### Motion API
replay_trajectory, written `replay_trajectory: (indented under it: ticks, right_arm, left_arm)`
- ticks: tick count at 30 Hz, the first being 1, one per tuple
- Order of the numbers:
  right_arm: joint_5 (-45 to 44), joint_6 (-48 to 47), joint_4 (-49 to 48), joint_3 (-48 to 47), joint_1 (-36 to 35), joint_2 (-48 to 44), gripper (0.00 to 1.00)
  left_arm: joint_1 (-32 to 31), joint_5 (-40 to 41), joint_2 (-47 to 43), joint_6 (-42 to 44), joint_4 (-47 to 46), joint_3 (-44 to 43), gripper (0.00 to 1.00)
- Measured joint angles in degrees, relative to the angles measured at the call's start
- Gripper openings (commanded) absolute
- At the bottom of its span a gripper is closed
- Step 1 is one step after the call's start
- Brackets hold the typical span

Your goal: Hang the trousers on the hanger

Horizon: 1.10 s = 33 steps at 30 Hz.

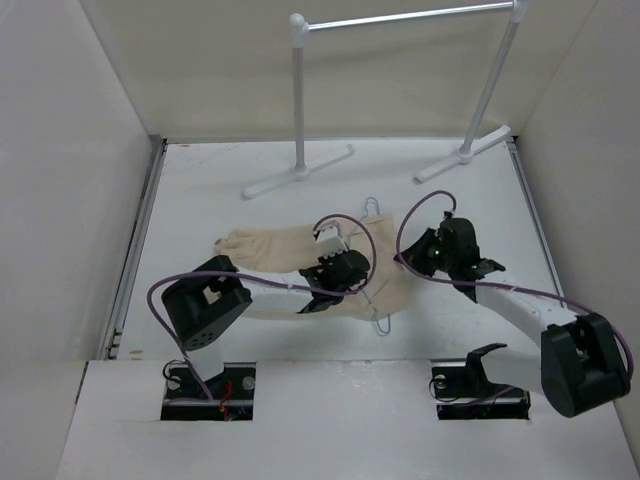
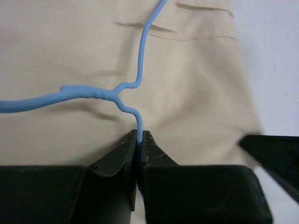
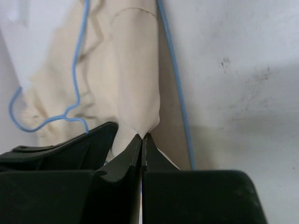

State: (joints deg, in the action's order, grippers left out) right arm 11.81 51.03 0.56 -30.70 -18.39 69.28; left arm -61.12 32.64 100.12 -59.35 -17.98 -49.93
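Beige trousers (image 1: 265, 245) are spread across the middle of the counter (image 1: 200, 190), narrow end toward nine o'clock. The pale blue hanger (image 2: 93, 92) is laid over them, hook toward nine o'clock, and its wire is clamped by the left gripper (image 2: 139, 139), seemingly to steady it. At three o'clock, a cloth fold is pinched in the closed right gripper (image 3: 142, 136), probably for drawing through the hanger.
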Motion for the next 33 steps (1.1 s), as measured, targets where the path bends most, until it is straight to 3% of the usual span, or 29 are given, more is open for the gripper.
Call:
replay_trajectory:
  ticks: [6, 15, 27, 30, 33]
  right_arm:
    - [1.0, -0.7, 4.2, -3.1, 5.8, -4.6, 0.02]
    - [1.2, -2.4, 6.8, -3.3, 10.1, -2.8, 0.04]
    - [0.8, -2.8, 5.4, -2.2, 9.4, 1.5, 0.06]
    - [0.7, -2.8, 5.2, -2.0, 9.1, 2.4, 0.14]
    - [0.5, -3.0, 5.3, -1.4, 8.9, 2.1, 0.38]
  left_arm:
    - [5.1, 0.5, -9.9, 2.6, 0.9, 6.8, 0.01]
    - [10.3, 0.8, -25.3, 10.8, 8.3, 16.0, 0.01]
    - [7.1, 0.7, -22.7, 15.9, 9.3, 10.1, 0.01]
    - [6.4, 0.8, -21.7, 17.0, 9.4, 8.4, 0.01]
    - [6.1, 1.2, -21.8, 18.1, 11.7, 6.2, 0.0]
